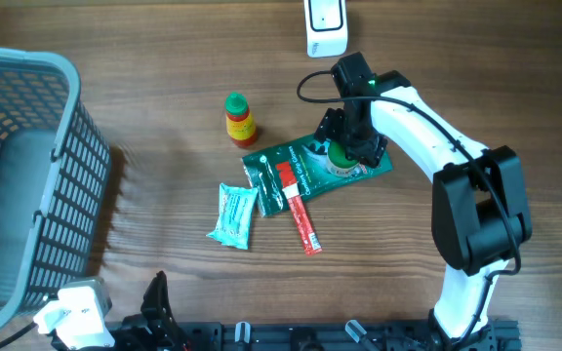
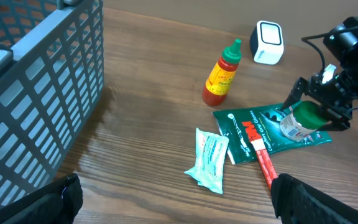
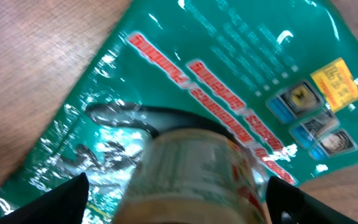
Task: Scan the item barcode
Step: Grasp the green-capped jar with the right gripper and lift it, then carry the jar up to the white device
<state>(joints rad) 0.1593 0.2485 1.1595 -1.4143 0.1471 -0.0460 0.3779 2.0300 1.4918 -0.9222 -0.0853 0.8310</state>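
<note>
Jar [image 3: 191, 165] on green pouch [image 3: 229, 68], right end effector [image 3: 176, 190] wide open around it

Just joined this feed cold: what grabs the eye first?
The right tool straddles a small green-lidded jar resting on a green pouch at centre-right, its jaws open. A big grey mesh basket fills the left edge, and a white scanner sits at the table's far edge.
</note>
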